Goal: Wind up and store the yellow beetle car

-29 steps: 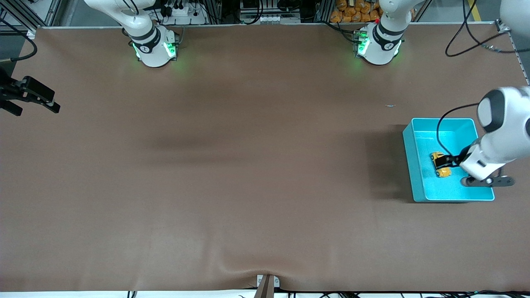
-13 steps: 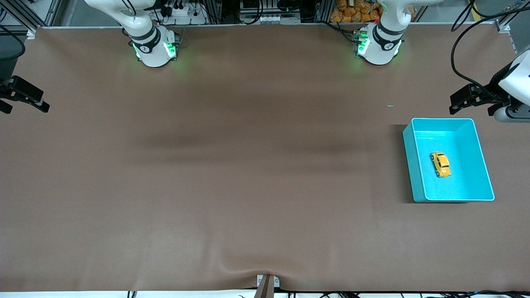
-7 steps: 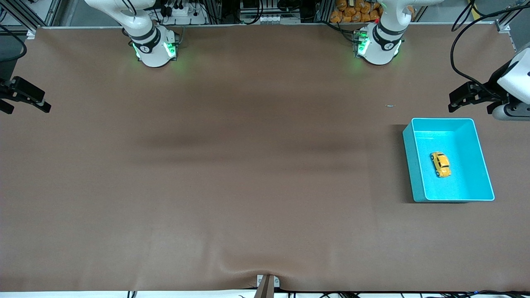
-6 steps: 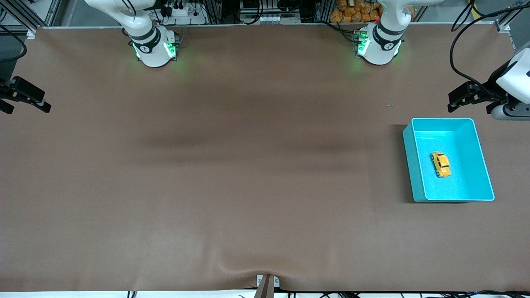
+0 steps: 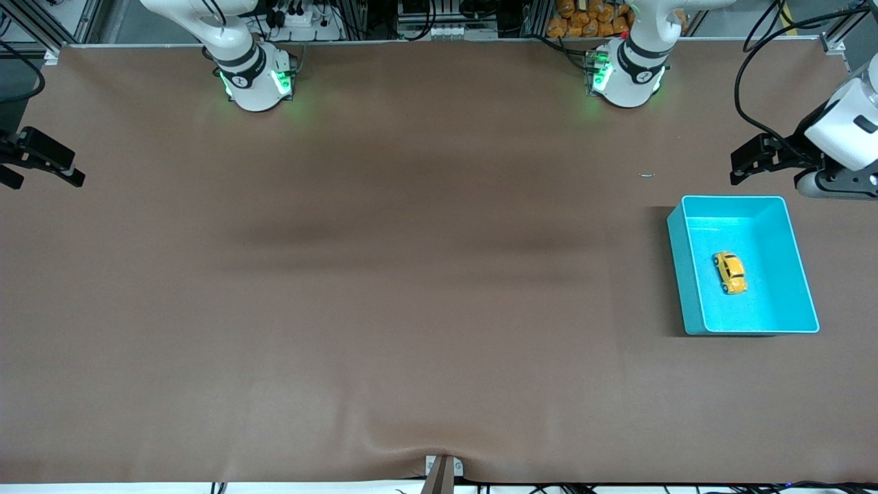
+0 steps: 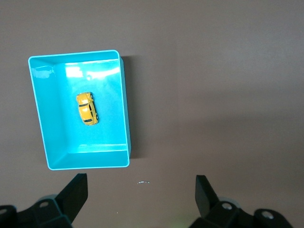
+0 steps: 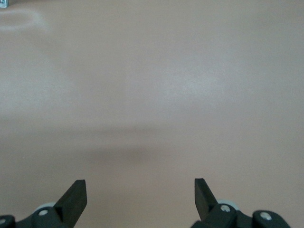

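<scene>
The tiny yellow beetle toy car (image 5: 729, 272) sits inside the turquoise plastic bin (image 5: 687, 274). Left gripper (image 5: 744, 161) hovers over the table beside the bin, fingers wide, empty; right gripper (image 5: 41, 165) waits well apart from the bin, wide, empty.

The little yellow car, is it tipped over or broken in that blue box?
No, nothing looks odd. The yellow beetle car sits upright on its wheels inside the turquoise bin, touching no wall. Both claws, left and right, are open and empty, away from it.

Only the turquoise bin (image 5: 689, 274) interrupts the brown table (image 5: 384, 274); its open top is unobstructed.
</scene>
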Controlling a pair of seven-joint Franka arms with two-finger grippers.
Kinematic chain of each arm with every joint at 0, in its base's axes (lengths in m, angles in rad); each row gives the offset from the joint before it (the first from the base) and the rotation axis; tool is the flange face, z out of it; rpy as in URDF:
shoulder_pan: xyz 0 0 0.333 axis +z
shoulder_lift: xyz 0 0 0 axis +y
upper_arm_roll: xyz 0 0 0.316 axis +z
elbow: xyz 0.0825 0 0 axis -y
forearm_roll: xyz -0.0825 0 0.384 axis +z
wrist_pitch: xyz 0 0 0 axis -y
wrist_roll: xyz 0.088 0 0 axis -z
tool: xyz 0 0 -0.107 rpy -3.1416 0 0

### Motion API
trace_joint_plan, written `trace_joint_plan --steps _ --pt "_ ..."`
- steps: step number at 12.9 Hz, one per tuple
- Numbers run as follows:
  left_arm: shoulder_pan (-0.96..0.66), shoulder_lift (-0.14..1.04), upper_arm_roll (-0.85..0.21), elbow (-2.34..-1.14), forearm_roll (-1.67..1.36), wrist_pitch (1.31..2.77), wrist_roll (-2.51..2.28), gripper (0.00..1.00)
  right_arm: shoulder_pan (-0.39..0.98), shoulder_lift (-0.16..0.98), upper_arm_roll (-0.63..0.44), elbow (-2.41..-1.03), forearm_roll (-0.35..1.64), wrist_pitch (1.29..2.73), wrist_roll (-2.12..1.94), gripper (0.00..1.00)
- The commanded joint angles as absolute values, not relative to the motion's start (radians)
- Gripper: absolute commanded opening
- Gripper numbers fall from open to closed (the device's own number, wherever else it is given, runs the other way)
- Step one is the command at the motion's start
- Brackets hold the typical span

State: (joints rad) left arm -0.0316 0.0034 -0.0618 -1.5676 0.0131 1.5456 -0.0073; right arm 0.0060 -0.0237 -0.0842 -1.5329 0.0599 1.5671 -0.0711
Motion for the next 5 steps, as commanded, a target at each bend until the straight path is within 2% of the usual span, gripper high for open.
trace_joint_plan --steps 1,5 --pt "-0.029 0.006 -0.060 -1.545 -0.003 1.522 -0.017 1.00 -0.002 -0.057 -0.075 -1.566 0.060 1.582 -0.069 1.00" --pt "-0.028 0.006 -0.061 -1.545 -0.003 1.522 -0.012 1.00 -0.002 -0.057 -0.075 -1.569 0.060 1.583 -0.069 1.00"
